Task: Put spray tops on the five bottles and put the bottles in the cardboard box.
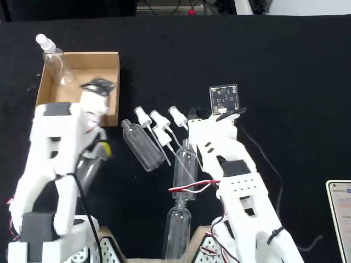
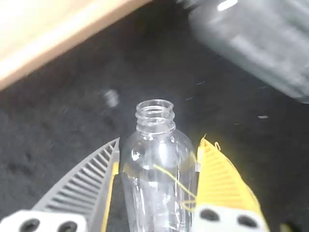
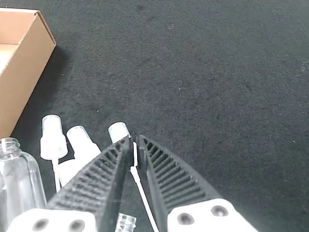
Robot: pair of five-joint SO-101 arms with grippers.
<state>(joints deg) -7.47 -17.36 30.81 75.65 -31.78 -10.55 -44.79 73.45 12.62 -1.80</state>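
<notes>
While the left hand [image 2: 159,145] clasps an open bottle [image 2: 157,169], the right hand [image 3: 134,140] — narrow — holds nothing.

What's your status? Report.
Left gripper shut on uncapped bottle. Right gripper shut and empty. One capped bottle in cardboard box.

Surface [image 1: 296,71]: black felt-like cloth, matte, flecked with pale lint, spread across the whole work area.
Far edge: dark strip with loose cables [image 1: 164,6]; white panel [image 1: 310,5] at one corner.
Near corner: lit screen [image 1: 340,219], partly cut off.
</notes>
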